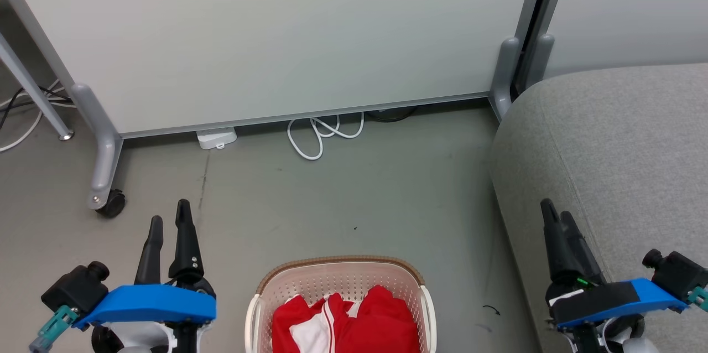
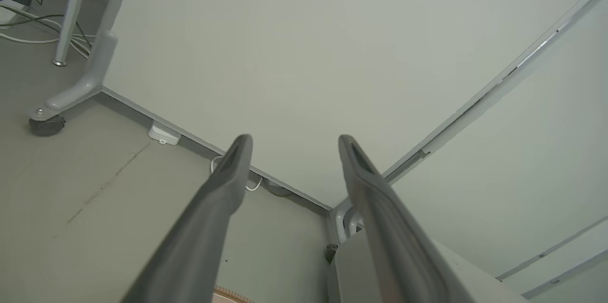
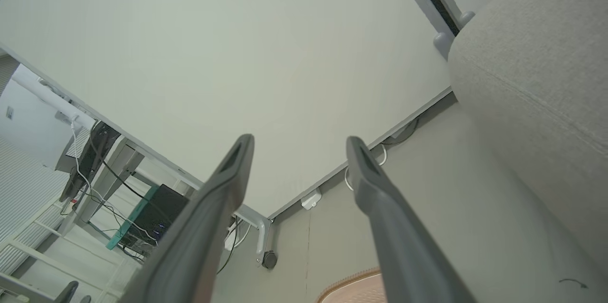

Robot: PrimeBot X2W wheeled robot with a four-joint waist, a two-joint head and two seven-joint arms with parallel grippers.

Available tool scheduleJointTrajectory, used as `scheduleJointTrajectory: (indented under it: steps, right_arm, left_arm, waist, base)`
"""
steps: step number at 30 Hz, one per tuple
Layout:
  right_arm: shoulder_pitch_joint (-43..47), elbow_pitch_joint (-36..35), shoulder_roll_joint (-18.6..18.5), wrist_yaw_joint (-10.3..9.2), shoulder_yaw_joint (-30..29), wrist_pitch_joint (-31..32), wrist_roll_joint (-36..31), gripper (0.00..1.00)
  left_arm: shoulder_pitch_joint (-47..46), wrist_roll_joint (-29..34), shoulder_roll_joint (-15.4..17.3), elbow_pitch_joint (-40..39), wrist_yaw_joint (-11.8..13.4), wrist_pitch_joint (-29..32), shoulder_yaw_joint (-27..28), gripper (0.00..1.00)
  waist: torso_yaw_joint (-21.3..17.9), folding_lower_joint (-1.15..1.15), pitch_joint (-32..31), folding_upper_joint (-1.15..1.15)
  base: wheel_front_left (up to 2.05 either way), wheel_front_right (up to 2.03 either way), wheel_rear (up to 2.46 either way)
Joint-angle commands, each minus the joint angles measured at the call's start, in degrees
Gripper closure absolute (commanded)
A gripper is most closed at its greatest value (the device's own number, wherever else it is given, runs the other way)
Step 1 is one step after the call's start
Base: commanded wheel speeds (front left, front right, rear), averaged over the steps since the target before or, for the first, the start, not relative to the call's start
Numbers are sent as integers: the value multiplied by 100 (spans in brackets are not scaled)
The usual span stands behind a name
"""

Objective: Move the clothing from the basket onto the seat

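Red clothing (image 1: 354,322) lies in a basket (image 1: 337,260) on the floor (image 1: 354,192), between two released robot hands.
The cream basket with its brown rim sits near and central; one garment shows white stripes. The grey seat (image 1: 619,143) stands to the right, apart from the basket. The left hand (image 1: 170,212), near left, and the right hand (image 1: 556,209), near right by the seat's edge, both have their fingers spread and grasp nothing. Far behind, a white cable (image 1: 321,134) coils under a pale partition (image 1: 276,32).
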Motion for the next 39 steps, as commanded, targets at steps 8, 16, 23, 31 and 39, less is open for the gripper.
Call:
scheduleJointTrajectory:
  steps: [8,16,23,31,39]
  right_arm:
    - [-166,19,-41,15,85,-191,-810,0]
    - [-176,18,-44,15,143,-315,-1378,0]
    - [-201,3,-48,16,202,-425,-1828,0]
    - [-206,7,-51,17,254,-542,-2307,0]
    - [-230,11,-53,18,314,-644,-2753,0]
  left_arm:
    - [-160,770,68,22,99,-187,-161,0]
    - [-184,1297,94,50,148,-311,-250,0]
    - [-192,1724,113,39,181,-420,-322,0]
    - [-196,2171,121,52,197,-535,-384,0]
    - [-206,2592,123,72,228,-640,-437,0]
  waist:
    - [12,0,3,0]
    - [19,0,4,0]
    - [20,0,5,0]
    - [28,0,5,0]
    - [32,0,1,0]
  base:
    - [0,0,0]
    - [0,0,0]
    - [0,0,0]
    - [0,0,0]
    - [0,0,0]
